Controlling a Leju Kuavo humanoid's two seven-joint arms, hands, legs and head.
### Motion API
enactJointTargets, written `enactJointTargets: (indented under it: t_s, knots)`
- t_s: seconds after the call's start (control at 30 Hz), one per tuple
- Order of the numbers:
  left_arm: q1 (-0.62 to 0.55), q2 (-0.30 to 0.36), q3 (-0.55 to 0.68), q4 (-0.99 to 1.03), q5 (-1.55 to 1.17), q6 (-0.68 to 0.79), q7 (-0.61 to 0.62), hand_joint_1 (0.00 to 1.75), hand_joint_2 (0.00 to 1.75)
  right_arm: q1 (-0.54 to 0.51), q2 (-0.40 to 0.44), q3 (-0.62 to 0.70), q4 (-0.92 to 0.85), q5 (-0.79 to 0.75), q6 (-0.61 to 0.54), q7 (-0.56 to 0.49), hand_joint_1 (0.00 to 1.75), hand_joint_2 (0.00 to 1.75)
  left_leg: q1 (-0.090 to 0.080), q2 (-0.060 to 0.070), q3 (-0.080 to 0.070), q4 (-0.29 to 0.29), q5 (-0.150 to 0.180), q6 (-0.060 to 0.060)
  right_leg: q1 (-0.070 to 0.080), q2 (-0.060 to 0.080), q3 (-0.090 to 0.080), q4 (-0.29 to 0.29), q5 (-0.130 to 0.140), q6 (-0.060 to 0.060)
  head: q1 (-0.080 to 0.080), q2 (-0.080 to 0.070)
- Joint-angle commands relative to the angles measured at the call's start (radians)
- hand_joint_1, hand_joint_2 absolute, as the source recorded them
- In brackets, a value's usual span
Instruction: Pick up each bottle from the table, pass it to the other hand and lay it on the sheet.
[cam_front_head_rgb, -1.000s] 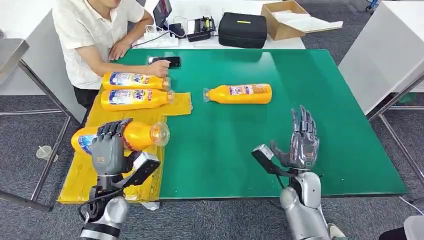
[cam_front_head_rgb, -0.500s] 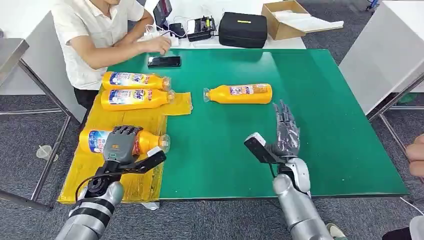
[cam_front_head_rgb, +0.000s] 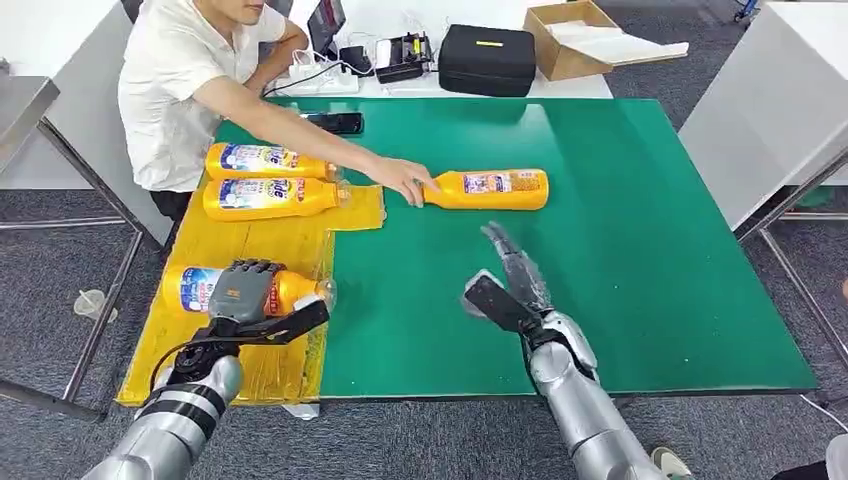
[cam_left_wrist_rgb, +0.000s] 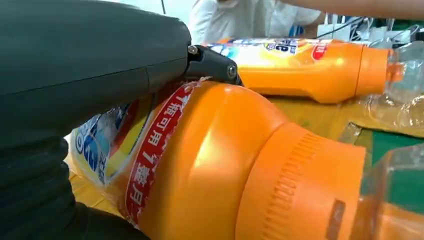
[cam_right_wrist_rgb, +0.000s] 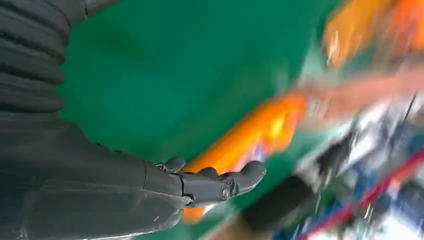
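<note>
Item: left hand (cam_front_head_rgb: 243, 290). Fingers curled over the body of an orange bottle (cam_front_head_rgb: 255, 289), gripping it; the bottle lies on its side on the yellow sheet (cam_front_head_rgb: 262, 238), cap end pointing toward the green table top (cam_front_head_rgb: 620, 250). The left wrist view shows the same bottle (cam_left_wrist_rgb: 225, 165) close against the hand, label and ribbed orange neck facing the camera.

Item: right hand (cam_front_head_rgb: 515, 275). Holds nothing; fingers extended and apart, raised over the green surface, blurred in the head view. In the right wrist view the fingers (cam_right_wrist_rgb: 235, 181) stretch out flat above the table.

Item: two more orange bottles, one (cam_front_head_rgb: 272, 195) beyond the left hand on the sheet, the next (cam_front_head_rgb: 268, 160) just beside it on its far side, both lying flat, caps toward the table's middle.

Item: fourth orange bottle (cam_front_head_rgb: 490, 189), lying on the green top beyond the right hand, well apart from it. A person's hand (cam_front_head_rgb: 405, 181) touches its cap end.

Item: black phone (cam_front_head_rgb: 335, 122), far side of the table, beyond the sheet. Black case (cam_front_head_rgb: 487, 60) and cardboard box (cam_front_head_rgb: 565, 40) lie further off.
</note>
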Motion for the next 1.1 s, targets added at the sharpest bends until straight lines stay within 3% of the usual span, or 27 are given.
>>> enactJointTargets:
  t_s: [0.03, 0.07, 0.1, 0.13, 0.2, 0.4, 0.57, 0.87, 0.97, 1.1]
  knots:
    - [-0.023, -0.003, 0.013, 0.124, 0.097, -0.121, -0.057, 1.75, 1.75, 0.0, -0.147, 0.196, -0.064, -0.057, 0.051, 0.013, 0.0, 1.75, 0.0, 0.001, 0.005, -0.001, -0.001, 0.0, 0.0, -0.001, 0.005, -0.001, -0.001, -0.003, 0.0, 0.0]
    - [-0.03, -0.003, 0.002, 0.121, 0.099, -0.146, -0.046, 1.68, 1.75, -0.001, -0.151, 0.209, -0.075, -0.068, 0.06, 0.014, 0.0, 1.75, -0.001, -0.001, 0.004, -0.001, 0.0, 0.0, 0.0, -0.002, 0.004, 0.0, -0.001, -0.002, 0.0, 0.0]
    - [-0.035, -0.001, -0.009, 0.122, 0.093, -0.155, -0.037, 1.22, 1.75, -0.003, -0.152, 0.216, -0.077, -0.073, 0.065, 0.013, 0.0, 1.75, 0.0, 0.001, 0.006, 0.0, -0.002, 0.001, 0.001, -0.002, 0.007, 0.0, -0.001, -0.003, 0.0, 0.0]
    - [-0.049, 0.002, -0.029, 0.133, 0.083, -0.179, -0.022, 0.23, 1.75, -0.008, -0.15, 0.226, -0.074, -0.086, 0.07, 0.011, 0.0, 1.75, -0.001, 0.001, 0.005, 0.0, -0.001, 0.001, 0.0, -0.001, 0.006, 0.0, -0.001, -0.003, 0.0, 0.0]
    - [-0.07, 0.007, -0.048, 0.157, 0.083, -0.221, -0.015, 0.0, 1.75, -0.025, -0.147, 0.24, -0.05, -0.1, 0.072, 0.015, 0.0, 1.75, 0.0, 0.002, 0.006, 0.0, -0.001, 0.0, 0.0, -0.001, 0.007, 0.0, -0.001, -0.003, 0.0, 0.0]
    - [-0.083, 0.019, -0.086, 0.162, 0.078, -0.251, -0.046, 0.0, 1.75, -0.043, -0.162, 0.251, -0.008, -0.122, 0.082, 0.005, 0.0, 1.75, -0.001, 0.002, 0.008, -0.001, -0.001, 0.0, 0.0, -0.001, 0.008, 0.0, 0.0, -0.004, 0.0, 0.0]
    - [-0.035, 0.016, -0.098, 0.09, 0.105, -0.211, -0.039, 0.0, 1.75, -0.023, -0.178, 0.29, -0.056, -0.018, -0.011, 0.07, 0.0, 1.75, -0.001, 0.001, 0.008, -0.001, 0.0, 0.0, 0.0, 0.0, 0.008, -0.001, 0.0, -0.002, 0.0, 0.0]
    - [-0.001, 0.02, -0.112, 0.001, 0.171, -0.243, -0.08, 0.0, 1.75, -0.005, -0.194, 0.295, -0.094, -0.025, -0.003, 0.072, 0.0, 1.75, -0.001, 0.0, 0.008, -0.001, 0.0, 0.0, 0.0, -0.002, 0.008, -0.001, 0.0, -0.003, 0.0, 0.0]
    - [0.035, 0.023, -0.15, -0.086, 0.178, -0.201, -0.102, 0.0, 1.75, -0.008, -0.213, 0.31, -0.1, 0.008, -0.012, 0.099, 0.0, 1.75, -0.001, 0.001, 0.007, -0.001, 0.0, 0.0, 0.0, -0.001, 0.008, 0.0, 0.0, -0.003, 0.0, 0.0]
    - [0.223, 0.032, -0.175, -0.466, 0.219, -0.106, -0.138, 0.0, 1.75, 0.039, -0.269, 0.308, -0.164, 0.083, -0.027, 0.17, 0.0, 1.75, 0.0, 0.002, 0.008, 0.0, -0.002, 0.0, 0.0, -0.001, 0.009, -0.001, -0.001, -0.004, 0.0, 0.0]
